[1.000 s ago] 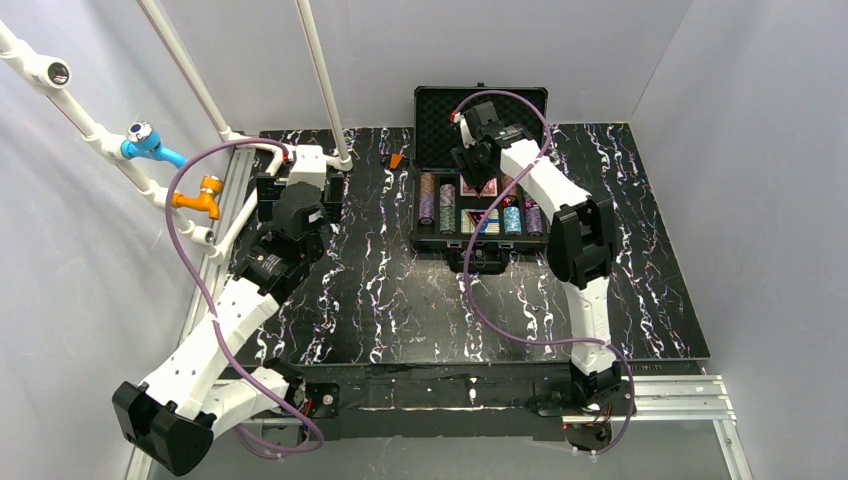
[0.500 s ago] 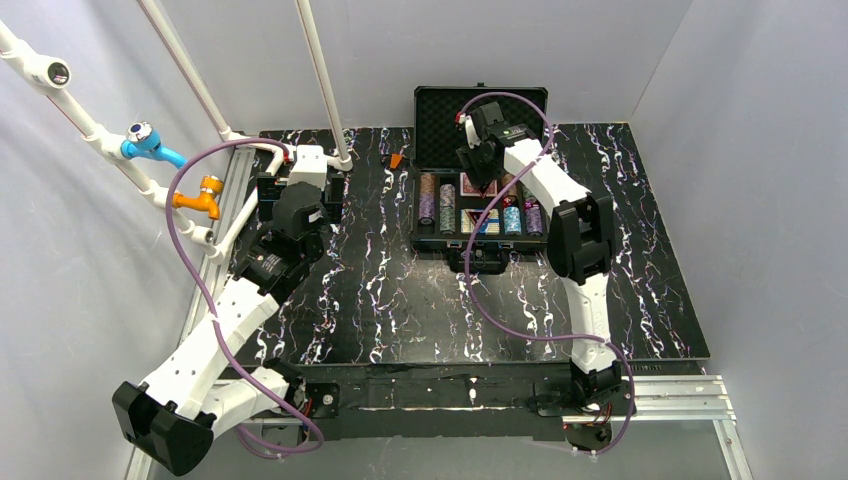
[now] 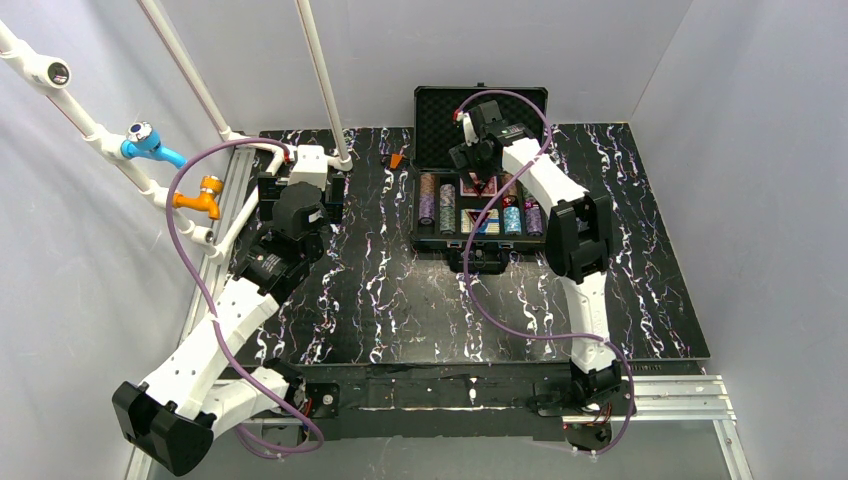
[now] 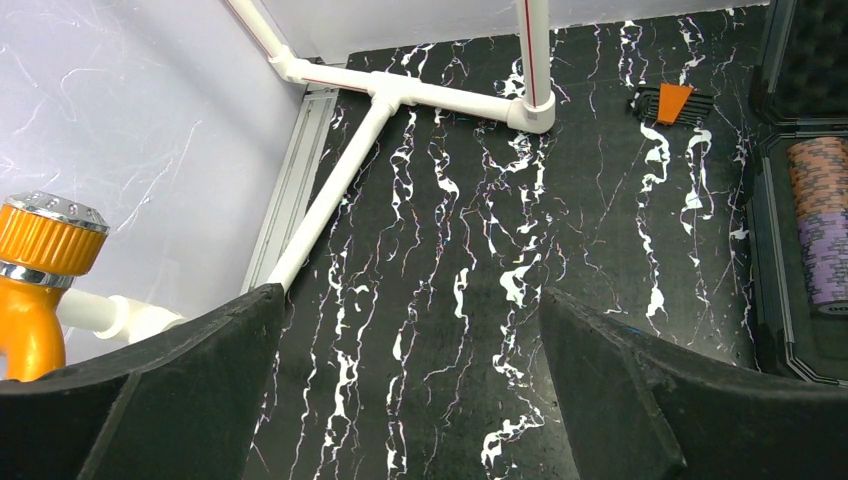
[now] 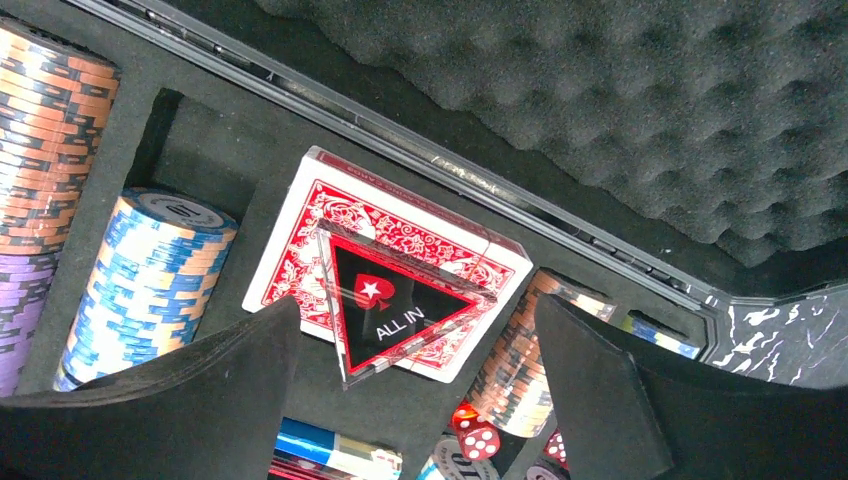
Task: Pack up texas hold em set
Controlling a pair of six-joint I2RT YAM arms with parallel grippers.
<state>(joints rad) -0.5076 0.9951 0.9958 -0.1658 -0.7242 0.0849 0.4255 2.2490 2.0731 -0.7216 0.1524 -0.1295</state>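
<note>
Case [image 3: 428, 240]: black, open, on the far side of the table [image 3: 380, 300]. In the top view the right arm hides its back middle compartments.
Lid [image 5: 560, 90]: foam-lined, raised behind the compartments.
Chip stacks [image 5: 150, 280]: in slots, partly cut off by frame edges and fingers.
Red deck [image 5: 300, 240]: in a back compartment. The "ALL IN" triangle [image 5: 400, 310] lies on it, framed between the spread jaws of the right gripper [image 5: 415, 305], which holds nothing; arm stretched forward.
Left gripper [image 4: 410, 300]: jaws spread, holding nothing, over the table, well apart from the case; arm folded.
</note>
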